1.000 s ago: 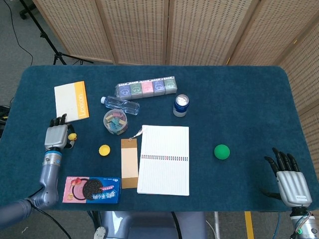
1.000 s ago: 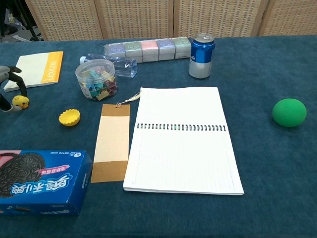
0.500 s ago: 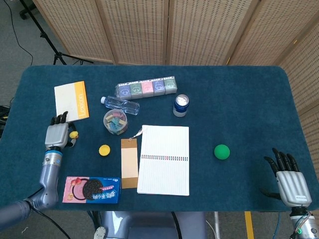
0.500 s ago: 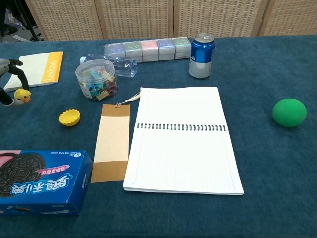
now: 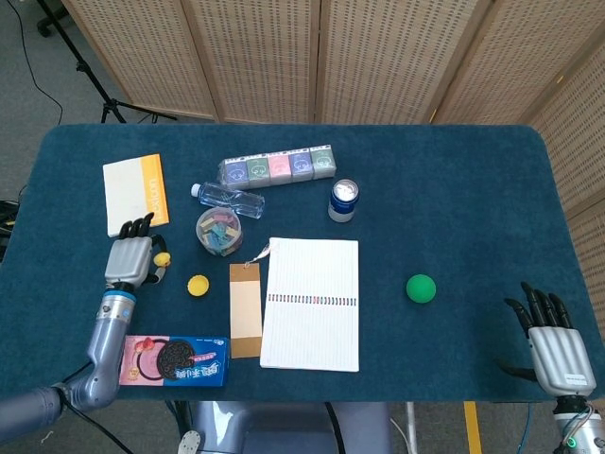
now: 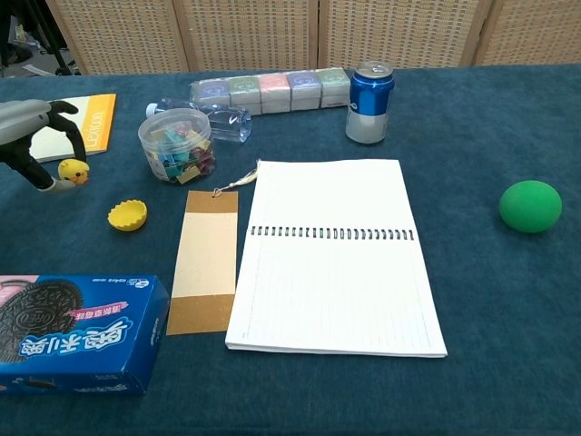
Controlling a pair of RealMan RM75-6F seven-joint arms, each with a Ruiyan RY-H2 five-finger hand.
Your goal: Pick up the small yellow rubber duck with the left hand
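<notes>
Duck (image 6: 73,171) pinched in the left hand (image 5: 133,257), just clear of the worktop (image 5: 454,189), near the clip tub (image 6: 176,143). Keep the pinch firm, carry it right, toward the yellow cup (image 6: 127,215). Right hand (image 5: 556,350) empty, fingers spread.

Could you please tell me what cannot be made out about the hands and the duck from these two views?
- Left hand: the chest view's left edge cuts off its palm and wrist.
- Small yellow rubber duck: pinched at the fingertips; the head view is too small to show whether it clears the table.
- Right hand: head view only, its forearm cut by the bottom edge; outside the chest view.
</notes>
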